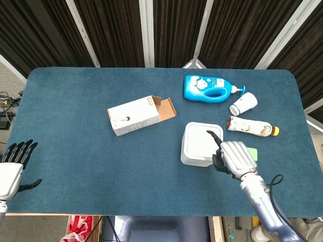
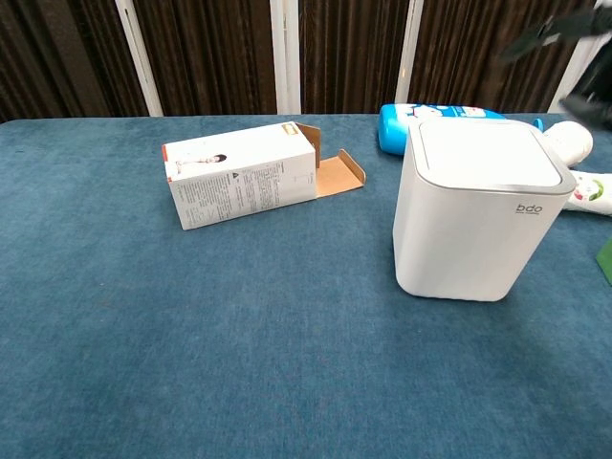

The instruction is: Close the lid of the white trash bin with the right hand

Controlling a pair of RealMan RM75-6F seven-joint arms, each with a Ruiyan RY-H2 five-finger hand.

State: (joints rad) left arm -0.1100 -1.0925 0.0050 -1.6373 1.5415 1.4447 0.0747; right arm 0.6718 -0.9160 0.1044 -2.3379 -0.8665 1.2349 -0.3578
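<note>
Your right hand (image 1: 235,157): one finger extended, the others curled, holding nothing, raised above the white square plastic trash bin (image 2: 475,212); the bin's lid (image 2: 481,153) lies flat and closed.

High overhead head view — low, close chest view, shared table (image 1: 75,141).

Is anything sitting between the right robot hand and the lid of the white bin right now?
Nothing visible. The right robot hand is raised above the white trash bin, with only open air beneath it. The lid lies flat and bare in the chest view. The green block and bottles sit off to the side.
</note>
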